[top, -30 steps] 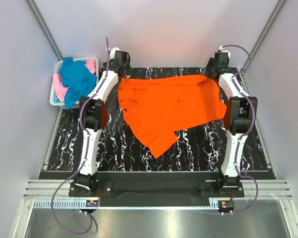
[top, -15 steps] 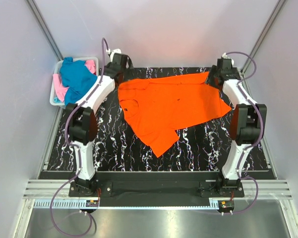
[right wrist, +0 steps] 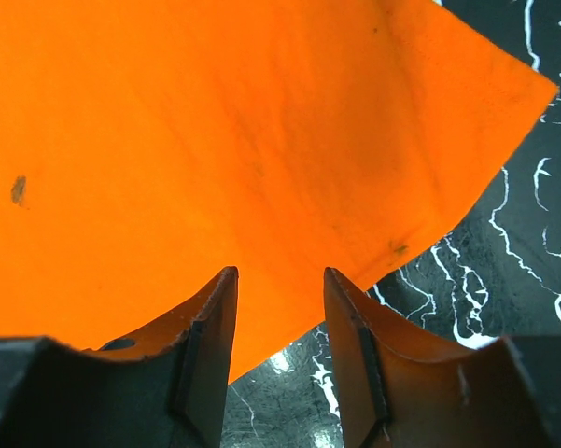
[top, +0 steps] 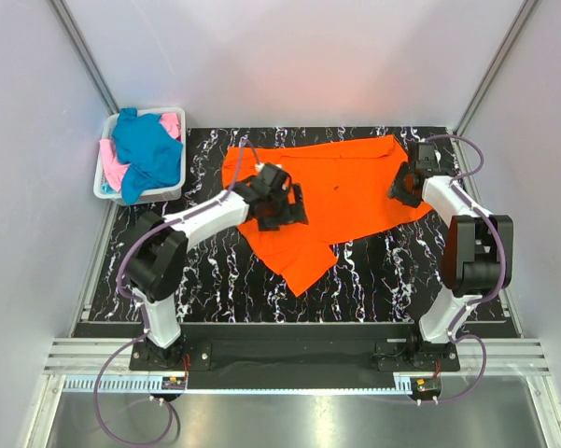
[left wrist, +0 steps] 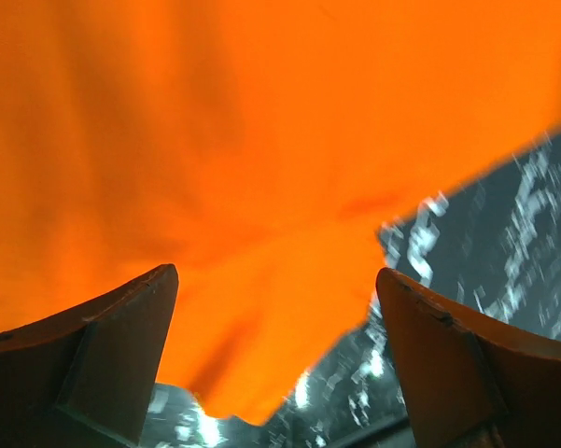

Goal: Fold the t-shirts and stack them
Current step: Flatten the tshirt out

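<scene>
The black, white-veined desk fills the middle of the cell. Across its far half lies the orange t-shirt, spread mostly flat, with one corner trailing toward the near side. Only its far side is folded over.

The left arm reaches in over the shirt's left part, and its head sits above the cloth. In its wrist camera the left jaws stand wide apart with nothing between them. Orange cloth lies beneath them, with a strip of desk to one side. The right arm bends in over the shirt's right edge. The right jaws are parted only narrowly and hold nothing, above the hem where it meets the desk.

Off the far left corner sits a white basket. The teal t-shirt is heaped on top in it, spilling over the rim. The pink t-shirt shows beneath it.
</scene>
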Tool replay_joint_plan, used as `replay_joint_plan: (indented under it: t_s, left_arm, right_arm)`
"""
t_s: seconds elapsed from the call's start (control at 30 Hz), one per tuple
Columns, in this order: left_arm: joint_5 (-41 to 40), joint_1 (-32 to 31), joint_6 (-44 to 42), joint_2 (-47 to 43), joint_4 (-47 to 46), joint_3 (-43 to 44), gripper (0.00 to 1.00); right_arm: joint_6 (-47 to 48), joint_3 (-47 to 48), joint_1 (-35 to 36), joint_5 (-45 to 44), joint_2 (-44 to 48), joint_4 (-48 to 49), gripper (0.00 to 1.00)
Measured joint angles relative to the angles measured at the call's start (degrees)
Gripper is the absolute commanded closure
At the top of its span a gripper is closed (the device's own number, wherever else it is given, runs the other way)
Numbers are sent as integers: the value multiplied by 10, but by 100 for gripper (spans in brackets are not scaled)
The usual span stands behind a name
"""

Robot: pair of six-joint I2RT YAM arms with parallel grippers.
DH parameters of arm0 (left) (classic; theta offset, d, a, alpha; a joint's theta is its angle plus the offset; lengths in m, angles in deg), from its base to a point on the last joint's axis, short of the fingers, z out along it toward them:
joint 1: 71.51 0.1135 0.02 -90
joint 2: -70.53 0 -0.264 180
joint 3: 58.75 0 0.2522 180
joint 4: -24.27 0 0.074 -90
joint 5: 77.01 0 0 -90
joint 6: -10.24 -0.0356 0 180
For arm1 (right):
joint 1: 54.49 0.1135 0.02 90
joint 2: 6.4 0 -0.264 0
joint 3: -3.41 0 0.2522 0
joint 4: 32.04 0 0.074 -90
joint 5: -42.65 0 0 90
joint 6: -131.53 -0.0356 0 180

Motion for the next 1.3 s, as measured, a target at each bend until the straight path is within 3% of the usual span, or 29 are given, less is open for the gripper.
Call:
replay_joint_plan:
  t_s: [0.17, 0.53, 0.87, 1.3]
  left_arm:
    - [12, -50, 14, 2, -14, 0, 11]
    - [-44, -50, 17, 32, 21, -2, 13]
    - [-91, -58, 15, 67, 93, 4, 13]
    - [-143, -59, 24, 47, 163, -28, 14]
  right_arm:
    - [3, 2, 0, 24, -1, -2, 51]
    - [9, 47, 0, 66, -102, -18, 50]
    - [7, 67, 0, 72, -117, -58, 52]
    - [-27, -33, 0, 72, -59, -67, 55]
